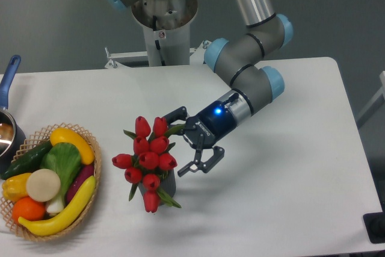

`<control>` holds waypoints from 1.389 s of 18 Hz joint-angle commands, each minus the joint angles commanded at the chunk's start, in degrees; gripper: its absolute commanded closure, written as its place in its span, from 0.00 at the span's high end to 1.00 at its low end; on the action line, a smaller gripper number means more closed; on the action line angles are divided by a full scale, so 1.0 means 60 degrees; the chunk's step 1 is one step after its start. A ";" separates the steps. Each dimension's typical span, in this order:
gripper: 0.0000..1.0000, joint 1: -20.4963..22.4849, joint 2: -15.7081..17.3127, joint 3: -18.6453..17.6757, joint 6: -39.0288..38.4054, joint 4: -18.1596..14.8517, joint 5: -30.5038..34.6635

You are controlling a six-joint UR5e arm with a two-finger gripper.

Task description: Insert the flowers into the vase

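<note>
Far left, bench edge: a dark pot with a blue handle (8,97), only partly in frame. Beside it, a woven wicker basket (95,174) loaded with toy fruit and vegetables; not part of this task.

Centre: the bunch of red artificial tulip buds with green leaves (147,159) stands upright, its stems down inside the small dark grey ribbed vase (168,183). Vase mostly hidden by blooms and leaves; only its right side shows. The bunch spreads wider than the vase.

Just right of the bunch: the two-finger gripper (191,142), jaws spread wide, holding nothing, upper finger near the top buds.

Judgement: insertion looks complete; step in hand is release and clearing. Next move calls for retreating right and up without snagging leaves or tipping the vase.

Right: white bench (289,185).
</note>
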 joint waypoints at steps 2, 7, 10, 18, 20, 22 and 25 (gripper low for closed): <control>1.00 0.0015 0.0366 0.0059 0.0000 0.0015 0.0821; 1.00 0.0306 0.0733 0.0440 0.0015 0.0015 0.3034; 1.00 0.1023 0.1172 0.0470 0.0058 0.0015 0.3608; 1.00 0.2168 0.2402 0.0484 -0.0044 -0.0044 0.5783; 1.00 0.2154 0.2681 0.0776 -0.0044 -0.0117 0.7642; 1.00 0.2124 0.2872 0.0996 0.0000 -0.0335 0.8848; 1.00 0.2241 0.2960 0.1580 0.0480 -0.1446 0.9102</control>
